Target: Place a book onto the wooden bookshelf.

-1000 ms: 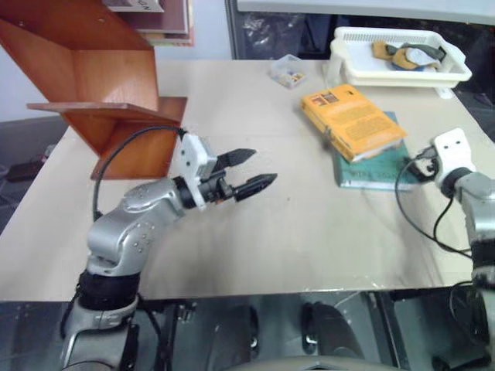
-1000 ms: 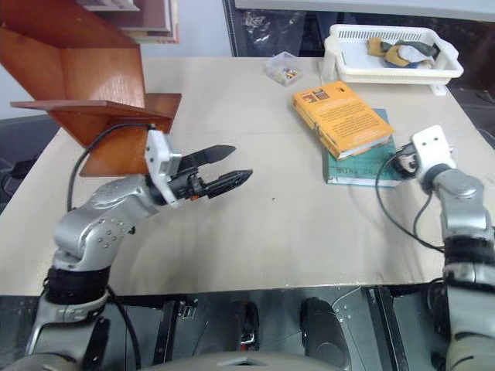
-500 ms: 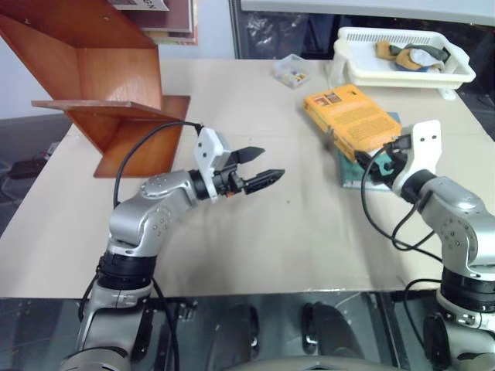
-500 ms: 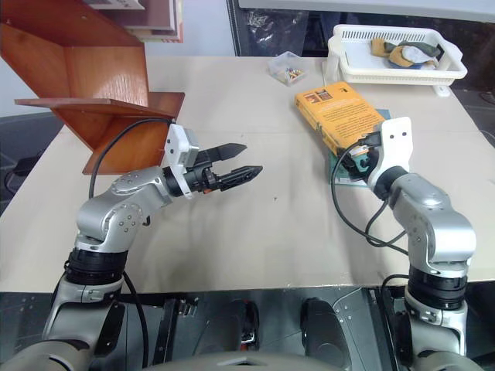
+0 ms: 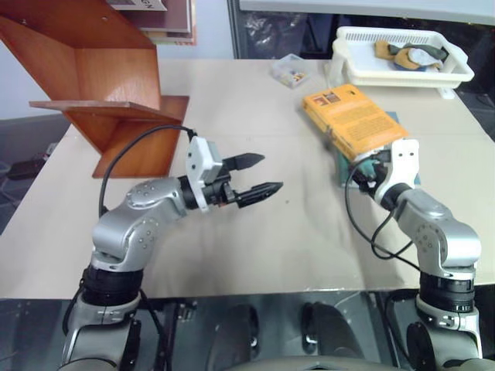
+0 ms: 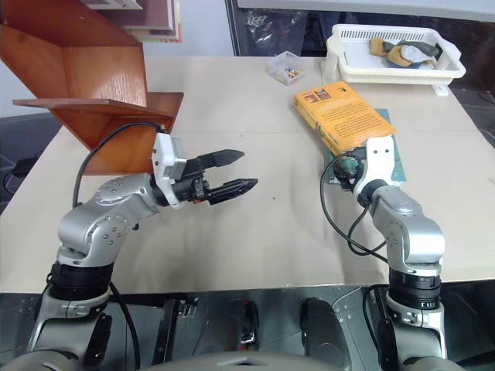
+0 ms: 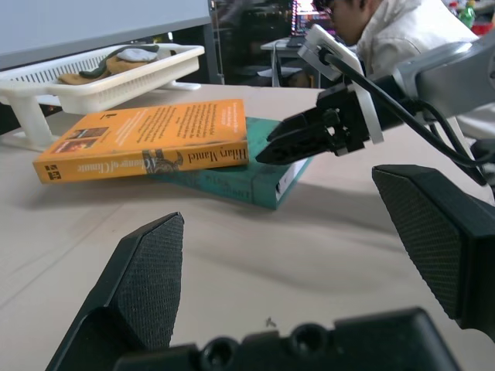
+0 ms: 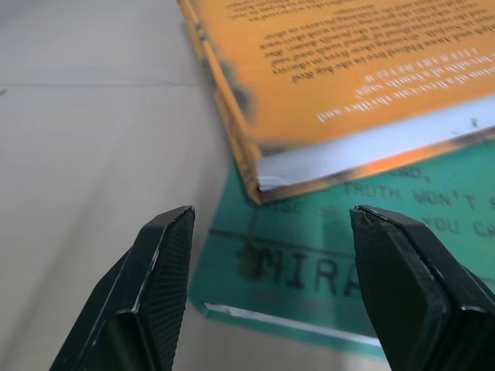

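thick orange-yellow paperback book (image 7: 147, 139): left wrist view shows lettered spine; long axis diagonal, atop thin teal book (image 8: 325, 263) | left gripper (image 5: 255, 175) spread, empty | right gripper (image 8: 309, 286) parted, empty

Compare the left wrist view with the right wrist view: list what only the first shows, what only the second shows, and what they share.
Only the left wrist view: the white basket, a person in the background, the right gripper seen from the side at the near end of the book, and the book's lettered orange spine.

Only the right wrist view: the book's pale page edge at its near corner and the large print on the teal book's cover, seen between open fingers.

Both: the orange book lying on the teal book, on the beige table.
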